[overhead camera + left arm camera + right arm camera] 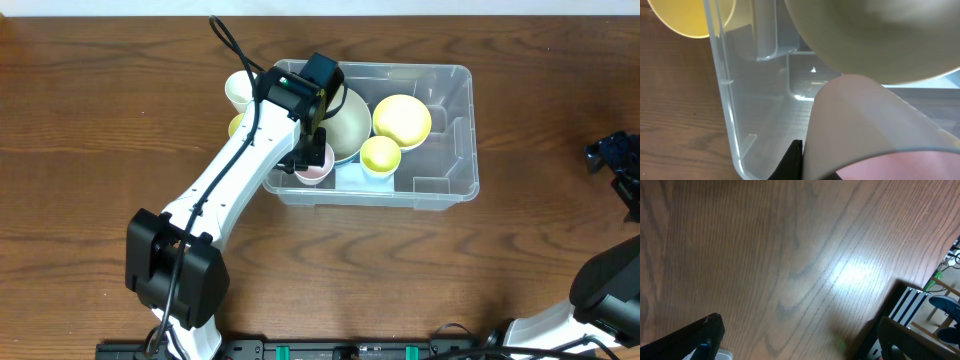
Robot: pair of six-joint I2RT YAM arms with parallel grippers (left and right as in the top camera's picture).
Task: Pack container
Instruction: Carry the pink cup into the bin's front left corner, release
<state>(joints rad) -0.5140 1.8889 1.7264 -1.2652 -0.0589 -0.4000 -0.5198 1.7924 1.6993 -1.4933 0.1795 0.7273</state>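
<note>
One pink plastic cup (318, 173) hung clamped in the left gripper (307, 158) inside the clear rectangular plastic container's (471, 130) left end, the wide-open right gripper (612, 155) well off its right.

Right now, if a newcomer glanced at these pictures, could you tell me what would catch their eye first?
The left gripper stands out first, down inside the clear container in the middle of the table and shut on a pink cup by the near wall. Beside it sit a large pale bowl, a yellow bowl and a small yellow cup. A cream cup stands outside the far left corner.
</note>
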